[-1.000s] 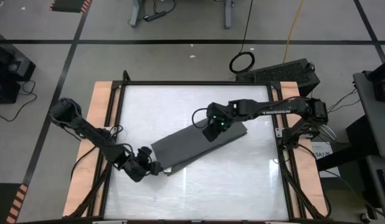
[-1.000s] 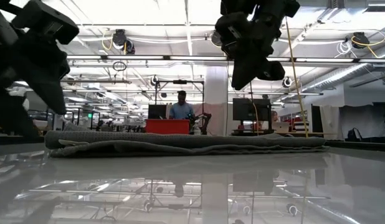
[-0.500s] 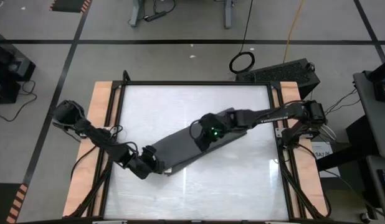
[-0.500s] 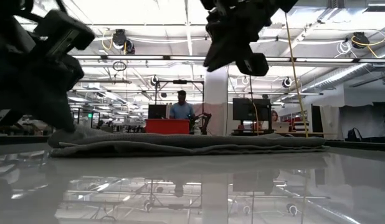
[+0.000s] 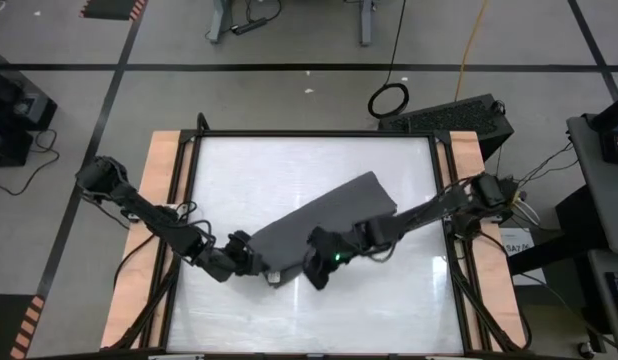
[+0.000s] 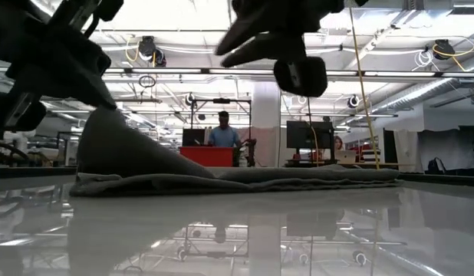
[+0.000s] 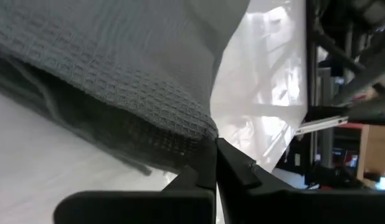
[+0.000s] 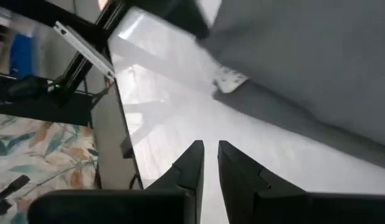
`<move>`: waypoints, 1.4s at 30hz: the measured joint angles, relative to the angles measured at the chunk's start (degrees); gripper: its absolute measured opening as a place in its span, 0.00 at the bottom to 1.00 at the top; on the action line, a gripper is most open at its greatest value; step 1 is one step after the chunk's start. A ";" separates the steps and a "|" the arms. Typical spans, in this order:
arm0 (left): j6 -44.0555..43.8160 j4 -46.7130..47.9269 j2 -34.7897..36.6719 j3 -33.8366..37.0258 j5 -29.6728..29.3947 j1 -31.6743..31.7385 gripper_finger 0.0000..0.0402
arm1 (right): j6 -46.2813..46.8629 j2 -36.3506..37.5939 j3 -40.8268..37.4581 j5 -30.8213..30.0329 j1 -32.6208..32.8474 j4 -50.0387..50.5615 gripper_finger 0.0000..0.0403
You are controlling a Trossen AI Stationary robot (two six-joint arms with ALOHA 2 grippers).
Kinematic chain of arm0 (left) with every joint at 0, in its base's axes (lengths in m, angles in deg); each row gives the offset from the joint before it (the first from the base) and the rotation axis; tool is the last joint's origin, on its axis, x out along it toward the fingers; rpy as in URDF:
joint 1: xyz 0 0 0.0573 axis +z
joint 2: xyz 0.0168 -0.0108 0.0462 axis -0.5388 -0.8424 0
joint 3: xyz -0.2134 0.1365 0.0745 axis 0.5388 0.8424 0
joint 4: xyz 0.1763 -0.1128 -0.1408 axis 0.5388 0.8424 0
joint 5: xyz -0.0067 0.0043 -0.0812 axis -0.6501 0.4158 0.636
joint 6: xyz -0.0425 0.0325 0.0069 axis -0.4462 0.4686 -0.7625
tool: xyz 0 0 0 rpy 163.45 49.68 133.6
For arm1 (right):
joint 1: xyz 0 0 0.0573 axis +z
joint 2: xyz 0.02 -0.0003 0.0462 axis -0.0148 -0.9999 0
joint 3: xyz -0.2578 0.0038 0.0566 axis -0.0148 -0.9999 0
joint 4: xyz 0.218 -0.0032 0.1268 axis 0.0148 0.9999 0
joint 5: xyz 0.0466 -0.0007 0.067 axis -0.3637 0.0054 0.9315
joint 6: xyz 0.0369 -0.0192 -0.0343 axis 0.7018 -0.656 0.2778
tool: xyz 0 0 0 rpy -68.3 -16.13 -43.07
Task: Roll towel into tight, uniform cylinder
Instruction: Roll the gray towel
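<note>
The towel (image 5: pixel 324 222), a dark grey folded strip, lies slantwise on the white table from near left to far right. Its near-left end is pulled up into a peak (image 6: pixel 103 126), and the rest lies flat (image 6: pixel 298 178). My left gripper (image 5: pixel 246 258) is shut on that end. My right gripper (image 5: pixel 316 272) hovers shut over the table by the towel's near edge, a little to the right of the left gripper, with nothing between its fingers (image 8: pixel 194 155). The small white tag (image 8: pixel 228 79) lies at the towel's edge ahead of it. My left gripper pinches the towel's near-left corner (image 7: pixel 202 127) between its two shut fingers. It comes in slanting down from the table's left. The corner is lifted off the table, and the cloth slopes down from it to the flat part.
The white tabletop (image 5: pixel 289 170) is ringed by a black frame (image 5: pixel 189 200), with wooden boards at both sides. Bare surface lies beyond the towel and in front of it. A person (image 6: pixel 224 130) stands far off in the room behind.
My left gripper has shut on the towel's near-left corner and risen, drawing that end up into a peak while the rest stayed flat. My right gripper has swung from above the towel's far-right part toward the near left, tipping forward, and now hangs beside the towel's near edge.
</note>
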 joint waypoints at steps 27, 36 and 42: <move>4.02 -0.66 -0.10 -0.02 -2.28 -0.02 0.00 | 8.98 -16.48 0.00 -0.22 0.66 -15.82 0.00; 3.97 -2.80 -0.08 -0.02 -2.70 -0.04 0.00 | 10.70 -16.44 0.00 -3.15 0.12 -14.27 0.00; 4.09 -11.46 -0.08 -0.01 -2.77 -0.10 0.00 | 14.65 -16.94 0.03 -5.40 -0.38 -10.64 0.00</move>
